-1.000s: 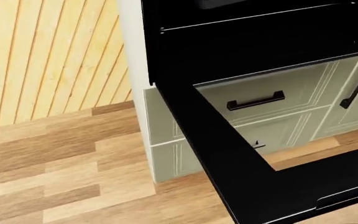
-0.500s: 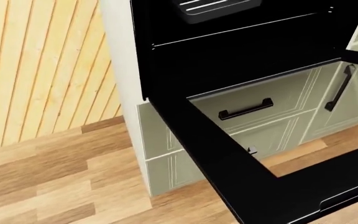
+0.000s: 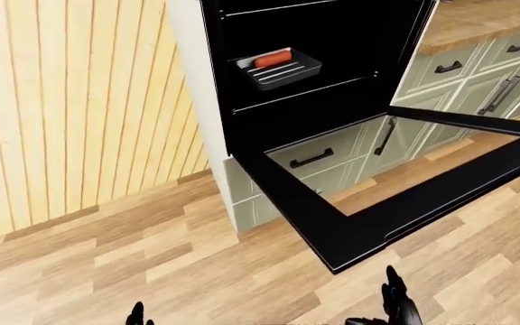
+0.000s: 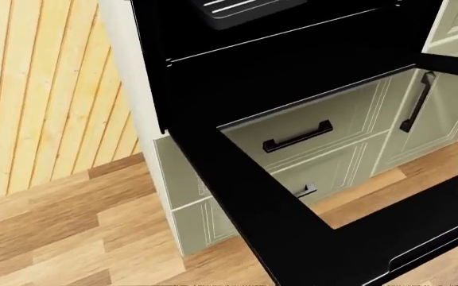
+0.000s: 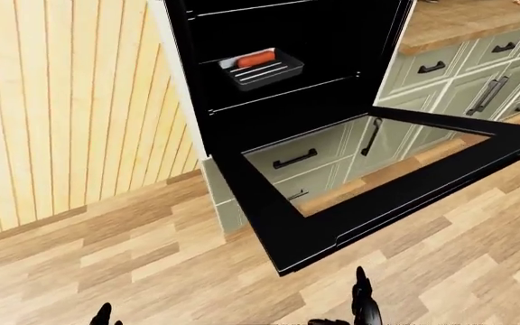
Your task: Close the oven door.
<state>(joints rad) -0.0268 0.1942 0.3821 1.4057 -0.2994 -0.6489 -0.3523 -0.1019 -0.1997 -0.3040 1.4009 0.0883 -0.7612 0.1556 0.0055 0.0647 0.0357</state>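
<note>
The black oven [image 3: 314, 40] stands open in a pale cabinet column. Its door [image 3: 301, 210] hangs flat out towards me, a black frame round a glass pane; it fills the lower right of the head view [image 4: 245, 202]. A dark tray [image 3: 278, 68] holding something red sits on a rack inside. My right hand [image 3: 396, 305] shows at the bottom edge, below the door's near edge and apart from it, one finger pointing up. Only a fingertip of my left hand [image 3: 136, 315] shows at the bottom left.
A pale green drawer with a black handle [image 3: 312, 159] sits under the oven, seen through the door's glass. More green cabinets [image 3: 504, 88] with a wooden counter run to the right. A wooden slat wall [image 3: 71, 101] stands at the left. The floor is wood plank [image 3: 152, 257].
The whole head view has shifted left and the oven tray has come in at the top, so the camera has moved. The door stays open.
</note>
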